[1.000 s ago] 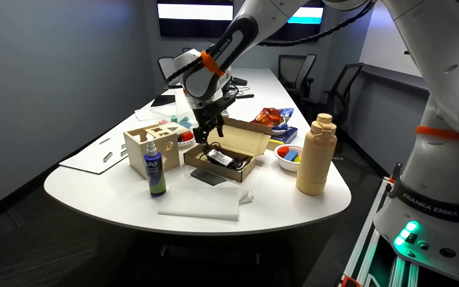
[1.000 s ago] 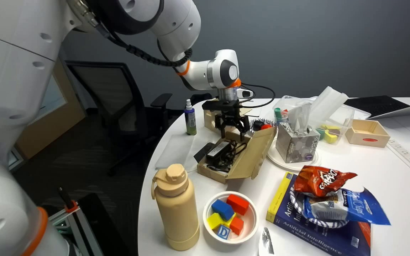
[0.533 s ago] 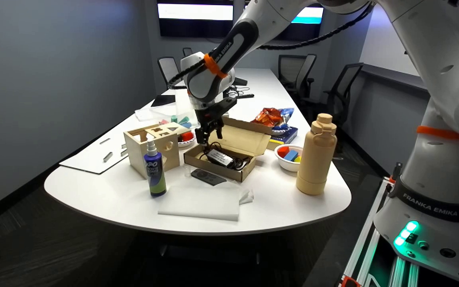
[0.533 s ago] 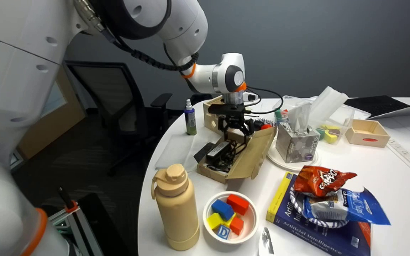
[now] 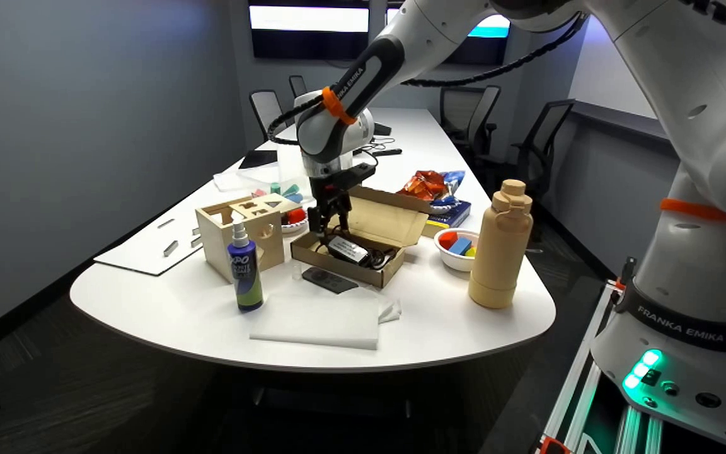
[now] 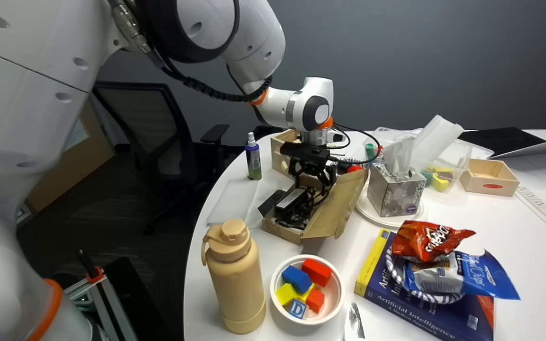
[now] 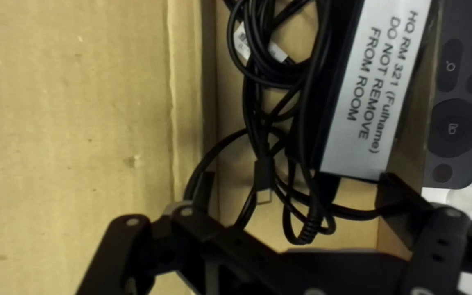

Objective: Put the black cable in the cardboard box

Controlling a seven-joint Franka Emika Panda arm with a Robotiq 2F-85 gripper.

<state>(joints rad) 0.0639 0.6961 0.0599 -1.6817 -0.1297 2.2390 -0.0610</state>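
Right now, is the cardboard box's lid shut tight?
No, in an exterior view the lid of the cardboard box stands open, and the black cable shows inside.

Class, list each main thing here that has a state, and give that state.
Cardboard box, lid open
Black cable, loosely coiled inside the box
Gripper, open
Power adapter, label up, in the box
Spray bottle, upright
Tan bottle, upright, lid on
Tissue box, tissue sticking up
White bowl, holding blocks
Wall screens, lit
Base lights, lit green
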